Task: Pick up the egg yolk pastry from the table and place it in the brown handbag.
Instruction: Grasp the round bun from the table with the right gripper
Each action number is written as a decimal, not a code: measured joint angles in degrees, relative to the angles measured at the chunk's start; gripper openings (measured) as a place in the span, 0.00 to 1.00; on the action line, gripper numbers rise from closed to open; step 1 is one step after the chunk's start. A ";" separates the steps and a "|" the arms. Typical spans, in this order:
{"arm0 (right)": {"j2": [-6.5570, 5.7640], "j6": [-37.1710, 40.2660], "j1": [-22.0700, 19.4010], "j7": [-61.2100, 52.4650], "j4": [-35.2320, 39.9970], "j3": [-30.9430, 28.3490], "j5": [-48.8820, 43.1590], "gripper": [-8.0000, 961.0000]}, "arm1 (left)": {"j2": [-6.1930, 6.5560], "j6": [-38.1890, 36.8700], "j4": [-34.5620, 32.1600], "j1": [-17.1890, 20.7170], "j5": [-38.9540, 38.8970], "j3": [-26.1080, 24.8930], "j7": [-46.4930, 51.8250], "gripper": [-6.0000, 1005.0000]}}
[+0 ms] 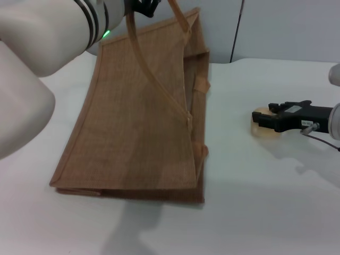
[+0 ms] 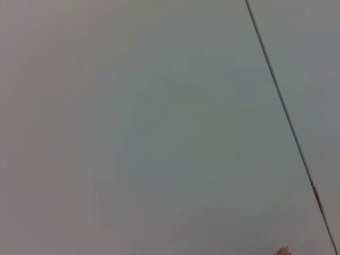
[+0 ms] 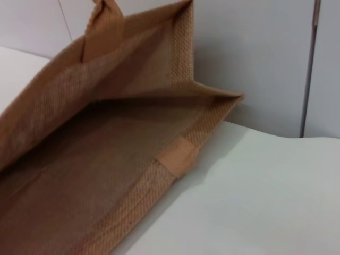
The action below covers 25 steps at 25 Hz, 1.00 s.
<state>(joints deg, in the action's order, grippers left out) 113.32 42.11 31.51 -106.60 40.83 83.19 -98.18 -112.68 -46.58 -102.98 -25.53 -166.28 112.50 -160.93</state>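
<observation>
The brown handbag (image 1: 143, 122) stands tilted on the white table (image 1: 255, 212), its mouth facing right. My left gripper (image 1: 141, 6) is at the top edge of the head view, shut on one of the bag's handles (image 1: 139, 48) and holding it up. The egg yolk pastry (image 1: 260, 129), small and pale beige, sits on the table to the right of the bag. My right gripper (image 1: 267, 119) is low over the table, its black fingers closed around the pastry. The right wrist view looks into the bag's open mouth (image 3: 106, 154); the pastry is out of view there.
A grey wall with a dark vertical seam (image 1: 237, 29) rises behind the table. The left wrist view shows only that wall and seam (image 2: 281, 101). Bare tabletop lies between the bag and the pastry (image 1: 228, 122).
</observation>
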 joint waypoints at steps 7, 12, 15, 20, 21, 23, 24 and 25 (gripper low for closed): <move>0.43 0.03 0.25 -2.27 1.24 -1.21 -2.52 0.54 | -0.09 0.00 0.49 0.02 0.00 0.00 -0.53 0.11; 0.77 0.49 -0.27 -2.36 2.39 -1.41 -3.44 0.76 | -0.56 0.00 0.71 0.04 0.00 0.00 -1.19 0.11; 0.77 1.49 -0.28 -2.60 2.16 -1.43 -3.70 0.81 | -0.84 0.00 0.74 0.04 0.00 -0.01 -1.67 0.11; 0.84 1.79 -0.19 -4.69 1.85 -1.59 -6.69 0.86 | -0.87 0.00 0.77 0.04 0.00 -0.14 -1.75 0.11; 0.87 1.72 -0.14 -5.26 1.84 -1.77 -7.70 0.87 | -0.88 0.00 0.77 0.04 0.00 -0.15 -1.75 0.11; 0.96 1.64 -0.02 -5.82 1.83 -2.36 -8.94 0.89 | -0.88 0.00 0.77 0.04 0.00 -0.15 -1.76 0.11; 1.04 1.66 0.00 -6.01 1.82 -2.88 -9.55 0.90 | -0.88 0.00 0.77 0.04 0.00 -0.15 -1.76 0.11; 1.10 1.72 0.03 -6.08 1.81 -3.40 -9.87 0.91 | -0.88 0.00 0.79 0.05 0.00 -0.13 -1.76 0.11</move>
<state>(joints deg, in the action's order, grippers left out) 114.42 43.83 31.54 -112.68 42.64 79.79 -108.04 -113.56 -46.58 -102.20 -25.48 -166.28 112.37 -162.69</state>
